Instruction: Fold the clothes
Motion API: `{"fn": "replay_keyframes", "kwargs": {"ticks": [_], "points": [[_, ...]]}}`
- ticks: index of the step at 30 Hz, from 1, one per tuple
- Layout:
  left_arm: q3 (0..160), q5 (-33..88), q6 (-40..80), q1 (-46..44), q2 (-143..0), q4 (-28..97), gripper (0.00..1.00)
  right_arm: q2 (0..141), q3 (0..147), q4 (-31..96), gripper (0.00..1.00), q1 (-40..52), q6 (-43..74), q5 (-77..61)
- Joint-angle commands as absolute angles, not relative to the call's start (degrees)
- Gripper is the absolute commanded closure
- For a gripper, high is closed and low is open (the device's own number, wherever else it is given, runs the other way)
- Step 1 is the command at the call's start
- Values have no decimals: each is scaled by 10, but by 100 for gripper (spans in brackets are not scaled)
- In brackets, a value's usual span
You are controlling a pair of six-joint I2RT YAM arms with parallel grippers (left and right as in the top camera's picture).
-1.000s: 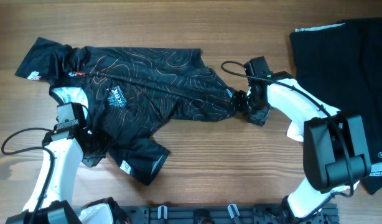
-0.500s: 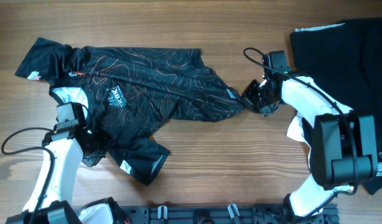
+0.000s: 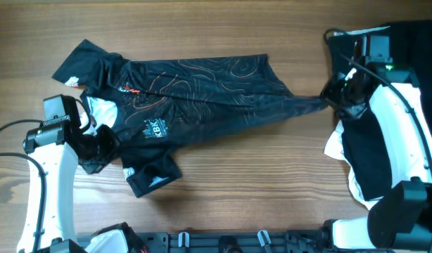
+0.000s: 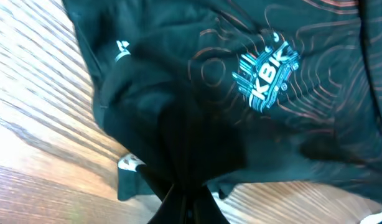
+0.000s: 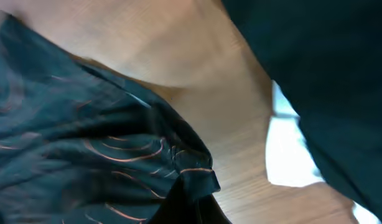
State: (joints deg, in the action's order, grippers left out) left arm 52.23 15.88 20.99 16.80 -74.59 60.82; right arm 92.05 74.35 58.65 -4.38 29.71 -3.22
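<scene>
Black sports jersey [image 3: 202,88] with thin orange contour lines is spread over the middle and left of the wooden worktop [image 3: 237,183]. Its collar end is turned to the worktop's left and its hem end is drawn into a taut point towards the worktop's right. Near the worktop's left edge the left tool [image 3: 96,144] is closed on a bunch of the jersey's fabric. Towards the worktop's right edge the right tool [image 3: 337,98] is clamped on the drawn-out hem tip. A dark garment [image 3: 413,42] is laid at the worktop's upper right corner, and a white cloth [image 3: 334,147] is seen beside the right arm.

From the left wrist, the jersey [image 4: 241,137] is shown covering most of the worktop [image 4: 29,124], with a light blue KBK logo [image 4: 265,71] on it. Folds are gathered down into the left tool [image 4: 185,202], whose jaws are shut narrowly on the fabric.

From the right wrist, the jersey [image 5: 85,149] is seen stretched over the worktop [image 5: 197,50]. Its hem corner is pinched in the right tool [image 5: 197,208]. The dark garment [image 5: 315,62] and the white cloth [image 5: 287,155] are seen lying on the worktop's right side.
</scene>
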Motion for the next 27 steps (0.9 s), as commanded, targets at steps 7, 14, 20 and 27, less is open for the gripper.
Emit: {"fn": "replay_keyframes", "kwargs": {"ticks": [7,14,20,27], "points": [[443,187,194,171,-742,540,96,933,655,567,94,-43,291,4],[387,186,197,146,-743,451,95,933,655,564,94,-43,286,4],[374,171,199,116,-743,412,71,933,655,562,93,-43,281,4],[369,151,212,116,-743,412,68,933,655,562,92,-43,271,4]]}}
